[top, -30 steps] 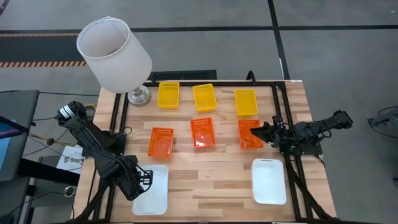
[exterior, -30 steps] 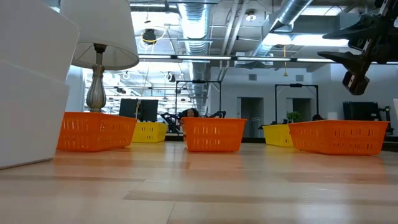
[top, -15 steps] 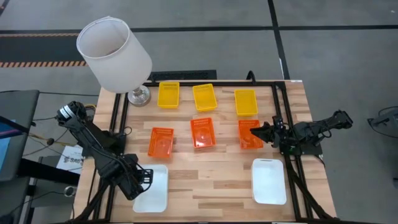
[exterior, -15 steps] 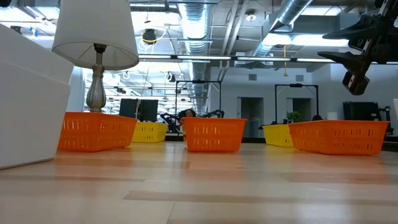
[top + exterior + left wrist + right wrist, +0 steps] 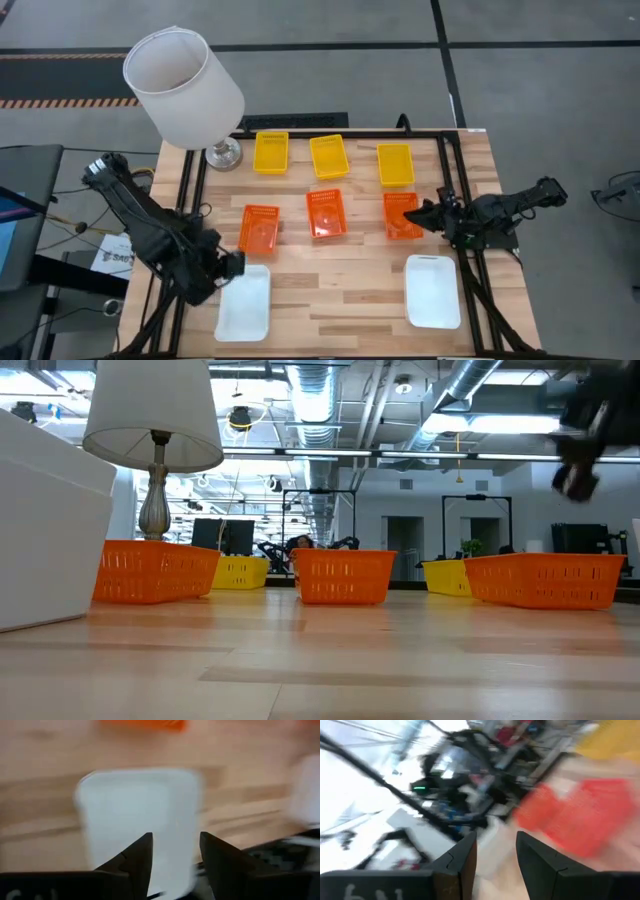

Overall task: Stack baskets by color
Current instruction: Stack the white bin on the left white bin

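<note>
Whites partly stacked (image 5: 244,303) beside lamp-side desk (image 5: 340,272) edge; orange, yellow untouched. Left gripper (image 5: 228,265) apart, empty; right gripper (image 5: 415,215) apart, empty.

The high view looks straight down on the whole worktop (image 5: 340,255) from well above. The low view sits at worktop height, facing level across it into the room beyond. Both share the row of orange baskets (image 5: 325,213) (image 5: 343,576) and the lamp (image 5: 185,88) (image 5: 152,420). The left wrist view looks closely down on a white basket (image 5: 137,815). The right wrist view faces an orange basket (image 5: 575,817) nearby.
</note>
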{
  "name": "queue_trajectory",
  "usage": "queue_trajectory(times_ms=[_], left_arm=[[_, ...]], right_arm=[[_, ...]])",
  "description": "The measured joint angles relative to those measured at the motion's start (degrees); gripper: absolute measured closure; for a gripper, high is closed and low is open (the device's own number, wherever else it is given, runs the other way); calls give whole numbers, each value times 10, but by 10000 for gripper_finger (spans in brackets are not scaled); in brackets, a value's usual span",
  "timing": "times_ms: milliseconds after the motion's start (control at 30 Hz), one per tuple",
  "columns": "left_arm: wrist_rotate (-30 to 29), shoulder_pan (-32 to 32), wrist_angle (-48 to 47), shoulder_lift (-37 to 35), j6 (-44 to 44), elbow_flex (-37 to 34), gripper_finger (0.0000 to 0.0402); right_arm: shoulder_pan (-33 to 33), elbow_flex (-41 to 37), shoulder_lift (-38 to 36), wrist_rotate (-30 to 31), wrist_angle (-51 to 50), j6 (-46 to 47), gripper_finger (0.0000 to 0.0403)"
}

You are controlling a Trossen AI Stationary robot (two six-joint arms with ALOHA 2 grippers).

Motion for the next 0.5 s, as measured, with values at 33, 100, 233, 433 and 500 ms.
queue_trajectory(times_ms=[33,100,233,433,500], left_arm=[[-32,2,-1,-12,4,4,250],[-94,9,0,-34,13,9,250],[-191,32,21,-68,50,9,250],[-223,85,67,-97,155,9,250],[-221,102,80,-101,187,9,250]], right_arm=[[0,15,1,-9,7,-2,243],[0,51,8,-21,8,-21,243],[4,142,47,-35,-59,-54,243],[28,301,170,-117,-348,105,253],[41,339,218,-165,-425,196,259]])
